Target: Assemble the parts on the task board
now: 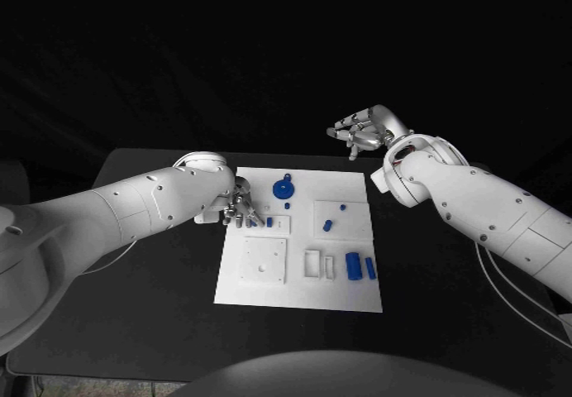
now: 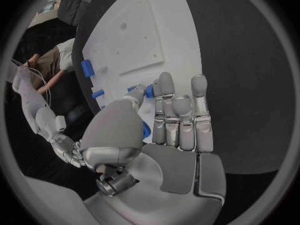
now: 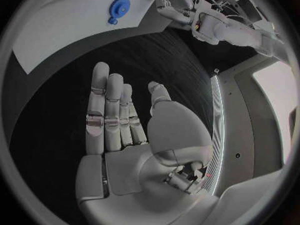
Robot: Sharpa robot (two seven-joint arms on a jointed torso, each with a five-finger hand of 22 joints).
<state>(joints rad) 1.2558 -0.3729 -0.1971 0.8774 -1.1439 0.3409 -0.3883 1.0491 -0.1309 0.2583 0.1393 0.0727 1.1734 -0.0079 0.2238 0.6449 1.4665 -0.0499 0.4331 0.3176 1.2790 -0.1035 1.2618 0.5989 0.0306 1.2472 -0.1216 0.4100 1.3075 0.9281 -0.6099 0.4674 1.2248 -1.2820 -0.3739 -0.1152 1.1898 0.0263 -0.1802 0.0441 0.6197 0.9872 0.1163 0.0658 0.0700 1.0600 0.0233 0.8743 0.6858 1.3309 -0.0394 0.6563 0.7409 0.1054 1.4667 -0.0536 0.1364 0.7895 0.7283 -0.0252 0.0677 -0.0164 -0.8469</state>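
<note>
Left hand [image 1: 242,208] is pinching a small blue part between thumb and finger, at the task board [image 1: 269,291] left edge beside another small blue part [image 1: 269,222], which could be knocked aside; right hand [image 1: 361,132], empty, is raised beyond the board's far corner.

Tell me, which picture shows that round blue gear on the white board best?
The head view: the blue gear lies flat on the task board, seen whole from above near the far edge. The right wrist view shows it small and bent near the rim. In the left wrist view I cannot pick it out.
</note>
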